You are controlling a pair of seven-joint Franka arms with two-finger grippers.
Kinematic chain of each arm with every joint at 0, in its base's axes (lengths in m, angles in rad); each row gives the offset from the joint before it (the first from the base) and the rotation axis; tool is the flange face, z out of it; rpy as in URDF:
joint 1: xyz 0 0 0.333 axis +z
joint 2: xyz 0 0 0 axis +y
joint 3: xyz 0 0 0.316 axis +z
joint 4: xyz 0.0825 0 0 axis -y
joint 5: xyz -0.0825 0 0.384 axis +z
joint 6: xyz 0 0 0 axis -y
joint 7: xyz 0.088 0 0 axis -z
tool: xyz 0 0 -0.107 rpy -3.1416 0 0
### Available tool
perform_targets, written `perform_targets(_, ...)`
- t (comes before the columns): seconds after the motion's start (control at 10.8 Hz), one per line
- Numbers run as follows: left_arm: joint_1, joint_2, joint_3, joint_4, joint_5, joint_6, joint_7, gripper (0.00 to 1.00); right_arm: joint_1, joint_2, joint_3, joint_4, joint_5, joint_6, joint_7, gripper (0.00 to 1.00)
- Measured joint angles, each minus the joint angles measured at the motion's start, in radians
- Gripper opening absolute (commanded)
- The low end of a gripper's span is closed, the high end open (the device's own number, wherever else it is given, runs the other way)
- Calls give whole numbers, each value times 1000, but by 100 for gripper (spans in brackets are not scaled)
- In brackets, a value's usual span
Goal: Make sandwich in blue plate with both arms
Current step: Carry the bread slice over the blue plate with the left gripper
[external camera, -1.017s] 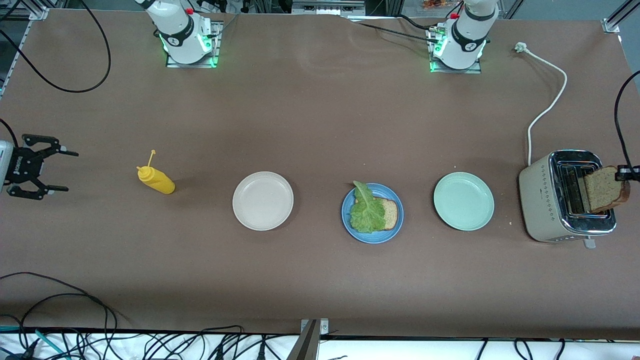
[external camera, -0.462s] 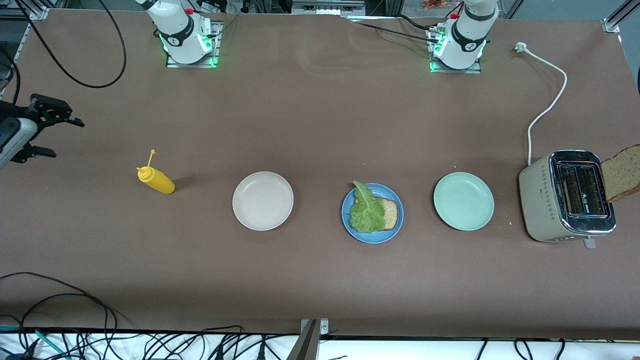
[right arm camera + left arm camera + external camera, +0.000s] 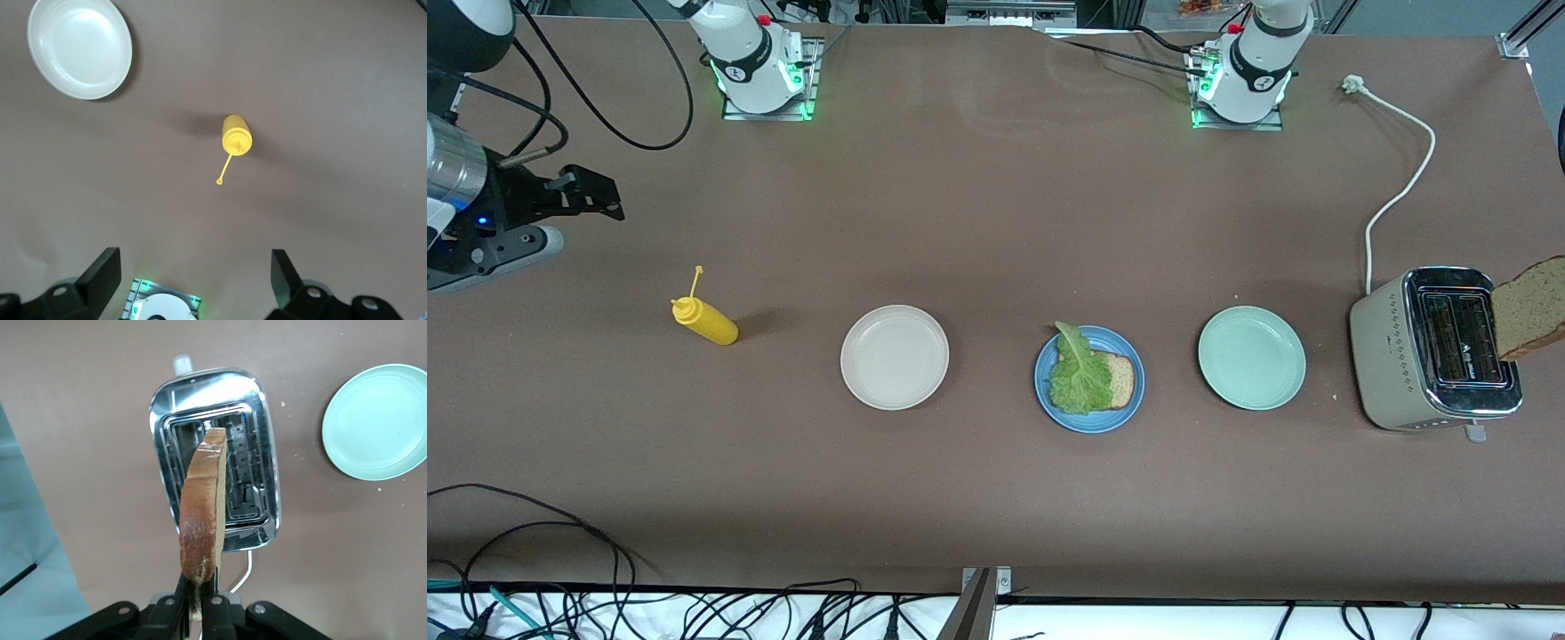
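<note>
Lettuce (image 3: 1079, 378) tops one slice (image 3: 1119, 380) on the blue plate (image 3: 1089, 420). Left gripper (image 3: 199, 603) pinches the second slice (image 3: 1529, 318) above the toaster (image 3: 1405, 356), plate's three o'clock; right gripper (image 3: 193, 273) hovers spread, empty.

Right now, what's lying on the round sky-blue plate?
On the round sky-blue plate lies one brown bread slice with a ruffled green lettuce leaf over it. Most of the slice is covered; no top slice yet.

Lettuce (image 3: 1078, 375) lies on a bread slice (image 3: 1118, 379) in the plate (image 3: 1089, 422) between two other plates (image 3: 895, 356).
</note>
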Motion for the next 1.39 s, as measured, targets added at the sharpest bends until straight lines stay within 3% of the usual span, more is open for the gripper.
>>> perform_targets(0.28,-83,1,-1,0,-2,0,-15,0,30,1,48,-64,-81,77,165,100)
perform_targets(0.55,-166,6,0,-2,-17,-2,-68,0,35,-50,57,-204,-90,208,209,100)
perform_targets(0.74,-197,12,2,-14,-78,-3,-94,0,35,-95,48,-236,-82,219,240,100)
perform_targets(1.02,-243,19,3,-59,-250,-6,-168,0,93,-128,-66,-240,-55,215,251,100)
perform_targets(1.39,-337,46,3,-134,-455,46,-285,0,106,-142,-138,-226,-24,188,251,100)
